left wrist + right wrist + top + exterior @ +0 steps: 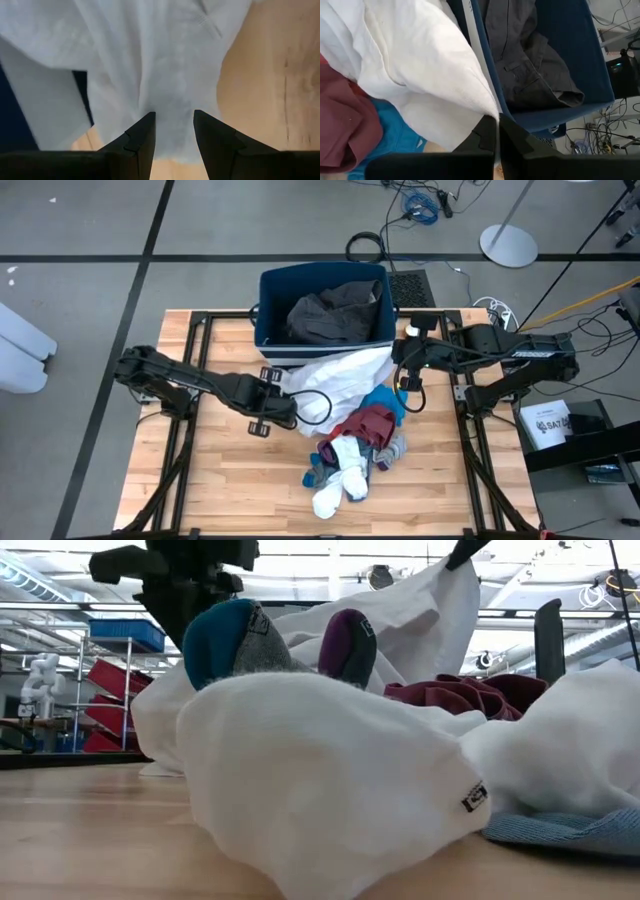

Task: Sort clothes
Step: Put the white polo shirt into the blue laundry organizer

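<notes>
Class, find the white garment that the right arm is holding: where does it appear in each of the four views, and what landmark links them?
High view: white garment, centre, just below the navy bin.
Low view: draped behind the socks.
Left wrist view: fills the frame, seen between the open fingers.
Right wrist view: beside the bin.
Shared landmark: the navy bin, absent from the low view.

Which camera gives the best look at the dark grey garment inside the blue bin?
The right wrist view: the dark grey garment fills the bin, with folds and seams clear. The high view shows it whole but smaller, crumpled in the bin. The low and left wrist views do not show it.
</notes>
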